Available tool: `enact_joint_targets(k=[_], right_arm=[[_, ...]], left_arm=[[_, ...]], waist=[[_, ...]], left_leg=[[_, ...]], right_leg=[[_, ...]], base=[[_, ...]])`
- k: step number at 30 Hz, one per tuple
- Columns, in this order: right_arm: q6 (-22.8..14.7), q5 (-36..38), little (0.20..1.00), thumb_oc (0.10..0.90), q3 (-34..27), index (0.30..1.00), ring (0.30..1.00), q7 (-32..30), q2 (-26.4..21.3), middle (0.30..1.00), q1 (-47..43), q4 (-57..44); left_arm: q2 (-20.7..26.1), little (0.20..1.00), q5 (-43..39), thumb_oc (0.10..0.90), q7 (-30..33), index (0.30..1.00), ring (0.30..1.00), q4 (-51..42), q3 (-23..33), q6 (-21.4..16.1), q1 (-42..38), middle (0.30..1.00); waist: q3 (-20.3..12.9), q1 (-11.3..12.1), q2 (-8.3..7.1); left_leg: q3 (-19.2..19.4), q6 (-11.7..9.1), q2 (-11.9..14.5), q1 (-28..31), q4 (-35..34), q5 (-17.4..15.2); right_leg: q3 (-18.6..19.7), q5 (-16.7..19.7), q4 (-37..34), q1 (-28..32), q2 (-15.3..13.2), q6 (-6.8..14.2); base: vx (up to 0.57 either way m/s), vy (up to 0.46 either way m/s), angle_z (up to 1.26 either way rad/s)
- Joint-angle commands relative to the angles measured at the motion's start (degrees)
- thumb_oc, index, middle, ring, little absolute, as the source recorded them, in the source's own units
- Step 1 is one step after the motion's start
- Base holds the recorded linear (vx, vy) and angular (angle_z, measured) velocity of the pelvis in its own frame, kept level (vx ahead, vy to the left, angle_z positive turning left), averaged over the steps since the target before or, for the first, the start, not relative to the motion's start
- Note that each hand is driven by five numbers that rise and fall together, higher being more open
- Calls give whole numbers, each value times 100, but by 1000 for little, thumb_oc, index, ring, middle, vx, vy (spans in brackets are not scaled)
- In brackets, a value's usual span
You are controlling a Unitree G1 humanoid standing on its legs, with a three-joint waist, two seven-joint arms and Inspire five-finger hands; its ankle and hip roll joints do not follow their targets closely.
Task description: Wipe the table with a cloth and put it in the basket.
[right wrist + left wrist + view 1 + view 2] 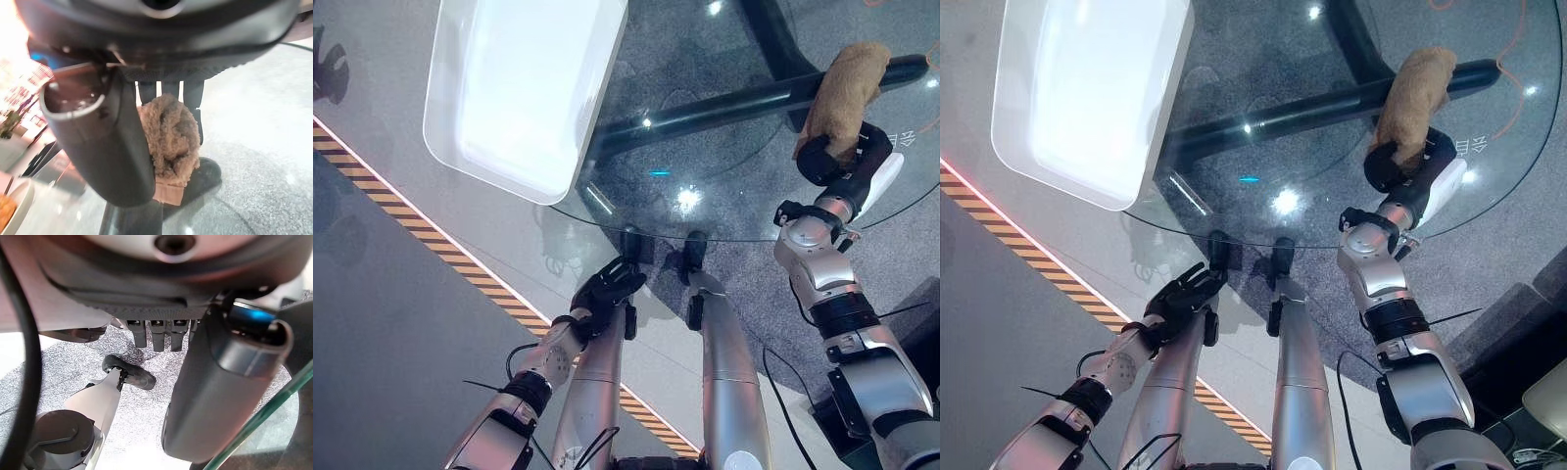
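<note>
Looking down through the left eye view, I see a white basket [524,93] at about eleven o'clock, resting on the round glass table [724,211] and reaching out past its edge. Its inside looks bright, and I cannot see anything in it. Under the glass there is a dark table base [724,108] and a grey speckled carpet [705,59]. A yellow and black striped line [431,245] crosses the grey floor from nine o'clock toward six o'clock. At two o'clock the right hand [847,157] is above the glass with its fingers curled around a brown fluffy cloth [847,93]. The cloth is bunched into a long roll that stands out beyond the hand. The left hand [607,289] hangs at about seven o'clock, near the table edge but not over the glass, with relaxed fingers and nothing in it.

From the right eye view the scene is the same: basket [1087,98] at ten o'clock, cloth [1415,93] at one o'clock in the right hand [1410,166], left hand [1180,299] low at seven o'clock.

The left wrist view shows the left hand's fingers [156,335] straight over the carpet, with the glass edge near.

The right wrist view shows the cloth [168,139] pinched between thumb [105,147] and fingers, woolly and folded.
</note>
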Motion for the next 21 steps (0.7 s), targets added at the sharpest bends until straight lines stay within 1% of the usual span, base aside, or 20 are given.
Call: enact_joint_targets(k=[1, 12, 21], right_arm=[[-78, -600, 200, 100, 662, 300, 300, 1028, 89, 300, -195, -1030], [23, -868, 200, 100, 1192, 300, 300, 1827, 373, 300, -8, -1127], [90, -1029, 200, 100, 1578, 300, 300, 2199, 588, 300, 138, -1200]], left_arm=[[-335, 900, -5, 800, -208, 900, 900, 4, -326, 228, 804, 900], [-400, 900, 15, 800, -179, 900, 900, -3, -388, 165, 775, 900], [-428, 900, 5, 800, -111, 900, 900, -91, -471, 142, 756, 900]], waist=[[-114, 205, 105], [-114, 235, 98], [-114, 252, 109]], left_leg=[[-18, 256, -119, -284, 1200, -804], [-39, 258, -148, -345, 1161, -763], [-64, 246, -171, -405, 1132, -709]], right_leg=[[190, 795, -842, 4, 36, 452], [121, 791, -850, -52, -12, 460], [83, 788, -837, -113, -26, 462]], base=[[10, 34, 0], [0, 0, 0], [5, 6, 3]])
